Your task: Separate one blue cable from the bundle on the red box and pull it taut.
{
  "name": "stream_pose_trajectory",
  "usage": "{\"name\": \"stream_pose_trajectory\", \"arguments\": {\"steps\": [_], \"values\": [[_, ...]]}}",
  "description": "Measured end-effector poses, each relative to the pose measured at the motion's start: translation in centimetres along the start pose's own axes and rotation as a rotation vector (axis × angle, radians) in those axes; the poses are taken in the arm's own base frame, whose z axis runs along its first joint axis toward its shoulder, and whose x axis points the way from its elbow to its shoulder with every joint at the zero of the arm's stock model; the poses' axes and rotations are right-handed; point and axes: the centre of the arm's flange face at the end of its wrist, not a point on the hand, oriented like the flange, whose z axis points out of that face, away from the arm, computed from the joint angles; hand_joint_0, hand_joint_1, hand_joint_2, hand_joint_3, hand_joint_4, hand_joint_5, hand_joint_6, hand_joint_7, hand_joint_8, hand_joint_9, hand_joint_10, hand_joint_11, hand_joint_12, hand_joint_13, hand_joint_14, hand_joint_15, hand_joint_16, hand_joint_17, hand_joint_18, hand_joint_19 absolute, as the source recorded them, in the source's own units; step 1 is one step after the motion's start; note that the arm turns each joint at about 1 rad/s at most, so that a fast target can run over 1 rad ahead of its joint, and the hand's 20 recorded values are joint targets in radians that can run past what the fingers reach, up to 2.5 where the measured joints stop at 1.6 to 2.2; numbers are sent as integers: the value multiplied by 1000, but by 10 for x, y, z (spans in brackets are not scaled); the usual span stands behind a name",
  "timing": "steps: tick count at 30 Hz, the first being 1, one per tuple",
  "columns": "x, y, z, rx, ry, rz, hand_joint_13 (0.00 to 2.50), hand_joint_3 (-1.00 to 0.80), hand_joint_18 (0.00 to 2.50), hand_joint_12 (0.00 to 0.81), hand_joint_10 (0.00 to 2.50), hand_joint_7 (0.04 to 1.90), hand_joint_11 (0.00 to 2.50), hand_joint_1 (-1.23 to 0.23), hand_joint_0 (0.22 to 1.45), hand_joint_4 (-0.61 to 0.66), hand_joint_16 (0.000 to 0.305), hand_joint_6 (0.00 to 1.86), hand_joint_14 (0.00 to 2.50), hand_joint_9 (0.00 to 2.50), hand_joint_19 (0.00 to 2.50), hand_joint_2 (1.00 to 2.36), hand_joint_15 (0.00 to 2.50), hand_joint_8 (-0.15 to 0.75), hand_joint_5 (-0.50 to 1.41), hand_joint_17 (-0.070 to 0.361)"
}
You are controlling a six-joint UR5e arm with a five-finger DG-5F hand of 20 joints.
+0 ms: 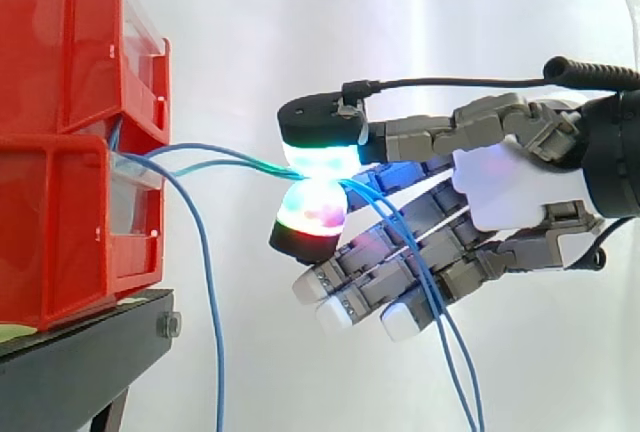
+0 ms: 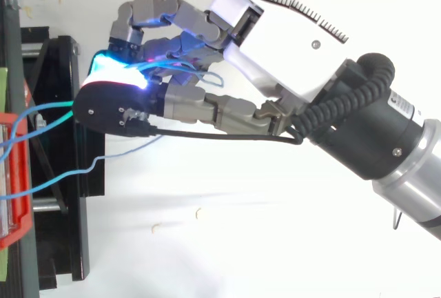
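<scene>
Two stacked red bins [image 1: 70, 142] stand on a black stand [image 1: 80, 347] at the left. Thin blue cables [image 1: 205, 252] come out between the bins. Two blue cable [image 1: 215, 154] strands run in slight curves from the bins to my hand [image 1: 510, 187], where two glowing fingertips [image 1: 320, 157] pinch them. Behind the pinch the cables drop down past the other fingers, which are stretched out and relaxed. From above, the hand [image 2: 275, 43] sits right of the bin edge [image 2: 17, 174], with the cables [image 2: 48, 108] spanning the gap.
A white curtain hangs behind everything. Another blue cable [image 1: 212, 332] hangs slack from the bins down past the stand's edge. The black stand's frame [image 2: 62, 174] lies under the cables in the top view.
</scene>
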Motion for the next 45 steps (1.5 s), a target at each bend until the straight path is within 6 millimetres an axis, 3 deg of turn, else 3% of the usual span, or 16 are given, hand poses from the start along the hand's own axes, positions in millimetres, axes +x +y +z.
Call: {"name": "stream_pose_trajectory", "arguments": {"steps": [8,11,16,23,25,27,31,34,41,45], "values": [[1,0,0,-3,15,2,850,-492,911,338,13,1136,411,-940,734,261,38,503,11,988,465,1000,353,312,-97,85],[2,0,0,-3,18,5,849,-500,908,336,11,1149,424,-904,662,265,38,503,13,987,481,1000,356,311,-97,85],[1,-1,-1,3,20,7,874,-500,959,363,12,1148,408,-665,508,311,44,503,10,1033,511,1000,362,351,-88,99],[1,-1,-1,9,21,16,901,-500,999,390,9,1144,391,-426,469,322,49,503,10,1069,512,1000,367,375,-80,110],[1,-1,-1,9,21,18,891,-500,964,371,10,1144,403,-353,517,293,45,503,11,1063,540,1000,375,361,-78,102],[1,-1,-1,9,21,18,886,-485,944,357,12,1148,406,-375,573,270,42,503,11,1075,566,1001,383,351,-77,95],[1,-1,-1,10,21,18,930,-229,1011,372,10,1134,407,-561,639,301,45,503,12,1111,523,1012,368,372,-73,102],[1,-1,-1,9,21,19,950,-145,1024,370,9,1137,405,-625,672,303,44,503,10,1120,513,1013,367,373,-73,100],[0,-1,-1,9,21,26,944,-94,1016,365,10,1149,428,-762,691,295,43,503,11,1107,500,1014,369,365,-76,96],[0,1,-1,7,21,33,889,-166,945,344,11,1184,438,-830,715,252,39,503,12,1055,506,1016,371,334,-83,88]]}}
